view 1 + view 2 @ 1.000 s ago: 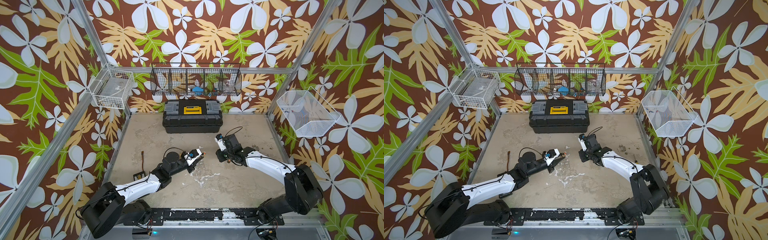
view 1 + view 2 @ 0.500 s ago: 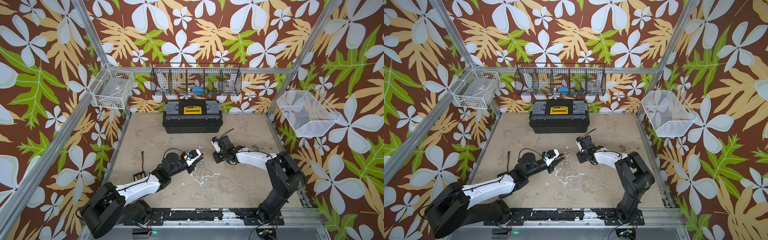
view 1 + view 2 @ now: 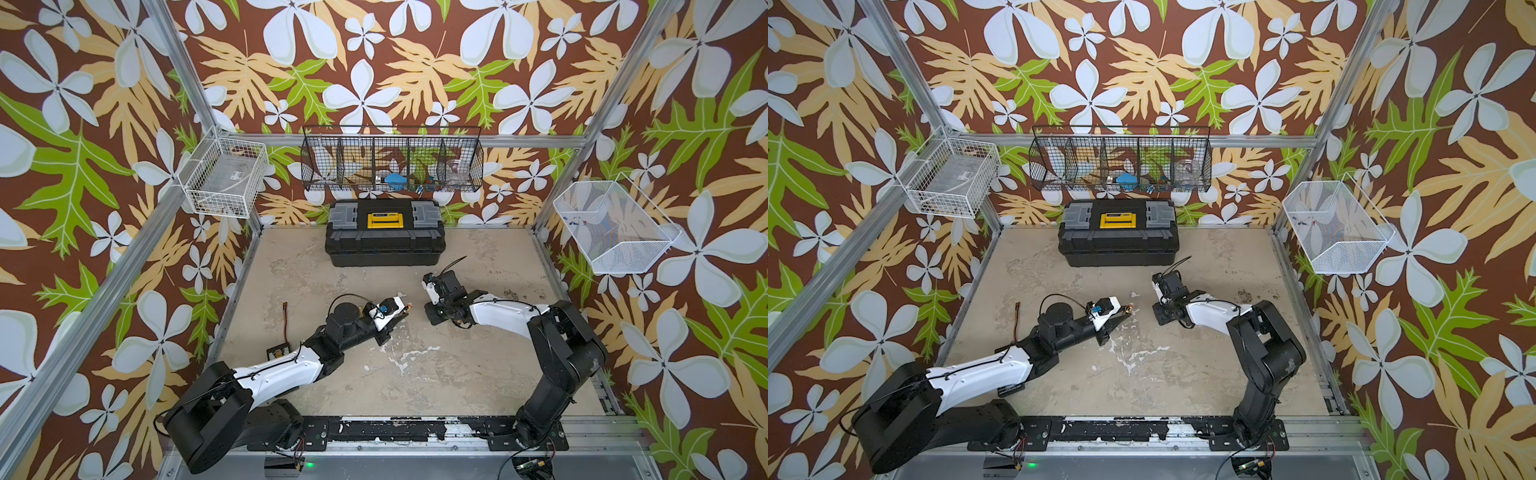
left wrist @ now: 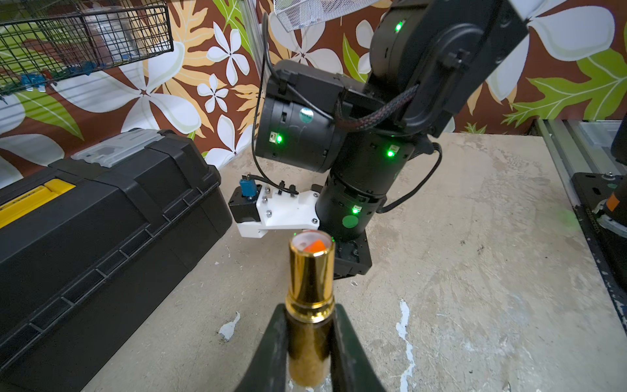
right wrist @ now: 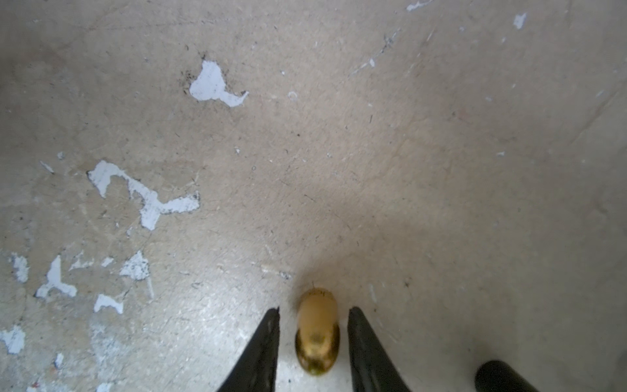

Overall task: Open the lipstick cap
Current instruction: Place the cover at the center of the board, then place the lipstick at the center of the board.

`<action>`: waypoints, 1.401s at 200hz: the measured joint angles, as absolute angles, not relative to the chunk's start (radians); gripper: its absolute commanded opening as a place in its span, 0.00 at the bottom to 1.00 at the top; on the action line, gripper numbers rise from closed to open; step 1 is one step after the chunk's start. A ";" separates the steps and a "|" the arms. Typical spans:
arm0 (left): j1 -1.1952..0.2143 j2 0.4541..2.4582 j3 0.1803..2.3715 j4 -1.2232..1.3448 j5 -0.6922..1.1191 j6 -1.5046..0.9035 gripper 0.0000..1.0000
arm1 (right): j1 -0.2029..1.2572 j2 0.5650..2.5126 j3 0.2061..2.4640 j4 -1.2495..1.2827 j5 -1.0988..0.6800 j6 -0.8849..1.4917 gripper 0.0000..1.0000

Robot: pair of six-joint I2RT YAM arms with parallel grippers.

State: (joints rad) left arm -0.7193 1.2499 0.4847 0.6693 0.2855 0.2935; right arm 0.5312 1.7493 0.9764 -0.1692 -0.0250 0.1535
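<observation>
My left gripper (image 4: 309,314) is shut on the gold lipstick tube (image 4: 310,271), just below its collar. The tube's end is uncovered and shows the orange stick. In both top views the tube's tip (image 3: 409,306) (image 3: 1128,308) pokes out of the left gripper toward the right arm. My right gripper (image 5: 314,310) points down at the table and is open. The gold cap (image 5: 317,331) sits between its fingers with a gap on each side. In both top views the cap is hidden under the right wrist (image 3: 442,305).
A black toolbox (image 3: 384,239) stands at the back of the table. A small black device (image 3: 277,353) with a brown cable lies beside the left arm. Wire baskets (image 3: 392,164) hang on the walls. The right arm's wrist (image 4: 353,163) stands close in front of the lipstick.
The right arm's elbow has folded in toward the middle and its wrist has dropped to the table. Its jaws have parted from the cap. The left arm has not moved.
</observation>
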 measured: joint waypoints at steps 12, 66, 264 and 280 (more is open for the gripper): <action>-0.719 1.251 0.487 0.668 0.289 0.294 0.15 | 0.531 1.740 0.978 -0.176 -0.026 0.154 0.40; -0.719 1.262 0.499 0.665 0.294 0.294 0.15 | 0.531 1.520 0.949 -0.202 -0.073 0.181 0.44; -0.719 1.281 0.509 0.670 0.341 0.319 0.17 | 0.588 1.196 0.840 0.036 -0.619 0.223 0.50; -0.719 1.281 0.509 0.670 0.341 0.319 0.17 | 0.590 1.207 0.840 0.017 -0.620 0.216 0.49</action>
State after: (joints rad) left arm -0.7193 1.2808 0.5095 0.6697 0.3412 0.3187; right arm 0.5896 1.2068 0.8402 0.0170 -0.6205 0.2157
